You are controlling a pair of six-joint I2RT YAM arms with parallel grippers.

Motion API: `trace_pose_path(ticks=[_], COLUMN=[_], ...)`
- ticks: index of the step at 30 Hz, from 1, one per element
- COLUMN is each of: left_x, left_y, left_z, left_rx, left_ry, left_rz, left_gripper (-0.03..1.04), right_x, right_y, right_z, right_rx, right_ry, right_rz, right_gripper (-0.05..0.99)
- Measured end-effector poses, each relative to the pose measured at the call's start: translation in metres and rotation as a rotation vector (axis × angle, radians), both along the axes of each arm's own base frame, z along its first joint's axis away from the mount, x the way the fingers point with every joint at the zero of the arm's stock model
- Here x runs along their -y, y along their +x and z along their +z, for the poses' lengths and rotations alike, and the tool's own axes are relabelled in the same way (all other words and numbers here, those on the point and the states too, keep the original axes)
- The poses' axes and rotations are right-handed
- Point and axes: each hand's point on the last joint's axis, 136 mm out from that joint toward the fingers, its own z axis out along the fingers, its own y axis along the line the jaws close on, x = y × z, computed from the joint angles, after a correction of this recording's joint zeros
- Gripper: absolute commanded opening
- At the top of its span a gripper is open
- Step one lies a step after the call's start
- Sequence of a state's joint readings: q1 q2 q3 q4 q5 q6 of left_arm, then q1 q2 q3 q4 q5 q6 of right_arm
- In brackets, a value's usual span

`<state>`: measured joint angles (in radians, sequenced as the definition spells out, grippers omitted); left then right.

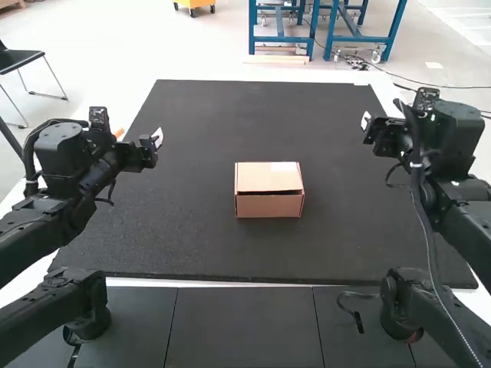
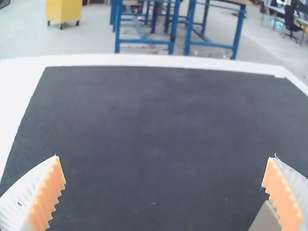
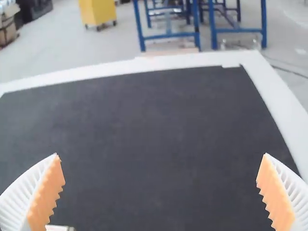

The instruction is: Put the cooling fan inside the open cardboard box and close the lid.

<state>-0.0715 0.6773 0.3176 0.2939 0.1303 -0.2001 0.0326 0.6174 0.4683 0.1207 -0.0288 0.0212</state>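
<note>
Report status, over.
Both open: left end effector, right end effector, off to the sides. Closed cardboard box at centre of mat, untouched.

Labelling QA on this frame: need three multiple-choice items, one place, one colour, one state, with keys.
1. Where is the cardboard box? A) middle of the black mat B) mat's far-left corner C) off the mat
2. On the left hand, the pads are: A) blue B) orange C) green
3. The box's lid is: A) standing open B) torn off C) closed
Key: 1 A, high view shows it centred; 2 B, orange pads in the left wrist view; 3 C, top lies flat.
</note>
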Motion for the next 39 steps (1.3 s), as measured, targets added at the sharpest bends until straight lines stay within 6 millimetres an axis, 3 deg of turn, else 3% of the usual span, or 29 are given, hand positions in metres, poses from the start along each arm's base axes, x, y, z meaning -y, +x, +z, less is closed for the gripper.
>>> trace_pose_path(ticks=[3, 8, 18, 25, 29, 33, 36, 39], left_x=[-0.008, -0.01, -0.004, -0.002, -0.001, -0.002, -0.003, -0.004], left_y=[-0.007, -0.026, -0.067, -0.066, -0.066, -0.065, -0.064, -0.063], left_z=[0.002, -0.011, -0.008, -0.026, -0.027, -0.03, -0.055, -0.051], left_rx=[0.043, 0.107, 0.263, 0.186, 0.18, 0.166, 0.068, 0.087], left_ry=[-0.008, -0.015, -0.044, -0.062, -0.062, -0.061, -0.04, -0.026], left_rz=[0.012, 0.008, -0.025, -0.038, -0.04, -0.039, -0.029, -0.025], left_gripper=[0.97, 0.96, 0.96, 0.97, 0.97, 0.97, 0.97, 0.97], right_x=[-0.006, -0.008, -0.009, -0.008, -0.006, -0.003, -0.004, 0.0], right_y=[-0.003, -0.009, -0.036, -0.051, -0.057, -0.054, -0.053, -0.053], right_z=[-0.01, -0.043, -0.045, -0.054, -0.046, -0.069, -0.087, -0.091], right_rx=[0.034, 0.017, 0.157, 0.239, 0.279, 0.187, 0.114, 0.099], right_ry=[0.001, 0.012, 0.038, 0.036, 0.037, 0.017, 0.0, -0.005], right_rz=[0.02, 0.025, 0.032, 0.033, 0.025, 0.009, 0.009, -0.012], right_gripper=[0.91, 0.91, 0.91, 0.91, 0.91, 0.91, 0.91, 0.91])
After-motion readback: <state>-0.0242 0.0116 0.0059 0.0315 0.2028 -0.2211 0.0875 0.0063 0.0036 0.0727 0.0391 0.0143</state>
